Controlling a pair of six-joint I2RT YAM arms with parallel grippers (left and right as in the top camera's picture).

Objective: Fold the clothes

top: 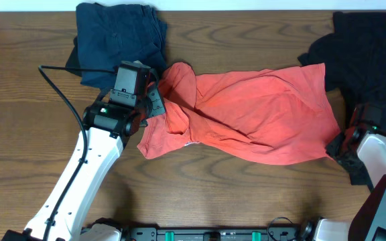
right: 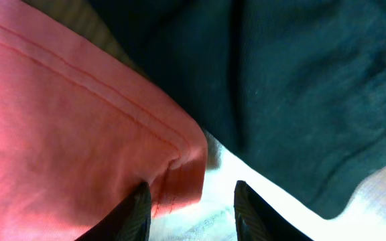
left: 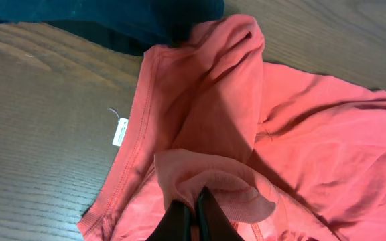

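T-shirt: coral-red T-shirt (top: 260, 110) crumpled mid-table, between navy garment (top: 116, 37) far left and black garment (top: 367, 53) far right.
Left gripper (left: 194, 201): pinched on a fold at its left end.
Right gripper (right: 191, 204): jaws apart, hem corner beside one finger.
Risk: corner may slip free, or black cloth get caught.
Room: bare table (top: 19, 134) on the near side.

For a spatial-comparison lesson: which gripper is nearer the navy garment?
Left. The left gripper is just beside the navy garment; the right gripper is far off, at the coral T-shirt's opposite corner.
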